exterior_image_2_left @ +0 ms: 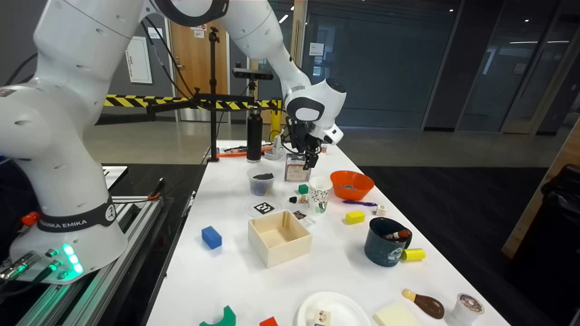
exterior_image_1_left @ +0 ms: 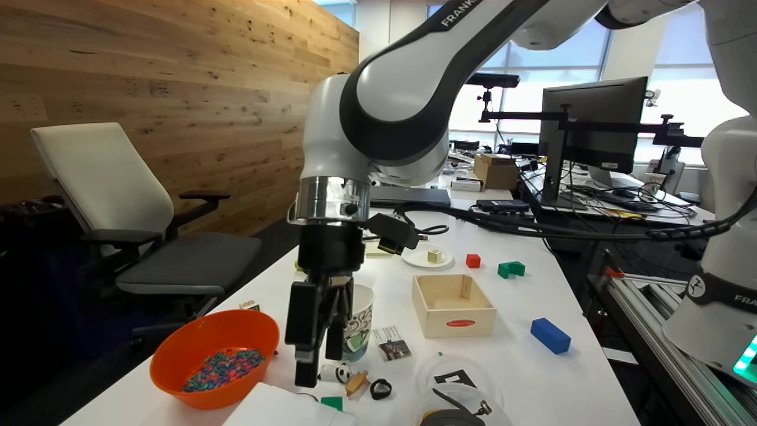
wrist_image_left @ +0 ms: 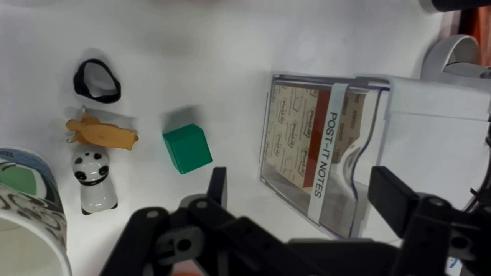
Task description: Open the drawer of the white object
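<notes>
Across the transparent drawer (wrist_image_left: pixel 339 203) runs a white label (wrist_image_left: pixel 327 152).

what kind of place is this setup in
Most likely a robotics lab within an office space: a Franka arm, an office chair and black-and-yellow striped barrier tape all point that way.
</notes>
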`<state>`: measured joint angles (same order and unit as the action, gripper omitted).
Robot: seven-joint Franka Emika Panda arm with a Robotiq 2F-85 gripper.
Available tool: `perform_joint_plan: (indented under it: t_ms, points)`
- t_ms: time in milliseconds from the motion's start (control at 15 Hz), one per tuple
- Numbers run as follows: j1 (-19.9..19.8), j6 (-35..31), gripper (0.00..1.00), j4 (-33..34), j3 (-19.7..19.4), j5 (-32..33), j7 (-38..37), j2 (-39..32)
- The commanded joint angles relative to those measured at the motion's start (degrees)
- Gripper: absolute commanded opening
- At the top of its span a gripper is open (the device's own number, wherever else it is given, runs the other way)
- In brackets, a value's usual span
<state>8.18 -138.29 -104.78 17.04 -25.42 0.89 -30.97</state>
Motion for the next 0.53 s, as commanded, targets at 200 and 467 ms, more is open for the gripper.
perform_joint_plan:
  t_ms: [200,467]
  points:
    - [-0.95,-0.53,0.94,0.17,1.68,-3.17,2.74,-0.92]
    - [-0.97,-0.62,0.94,-0.02,1.8,-3.37,2.81,-1.01]
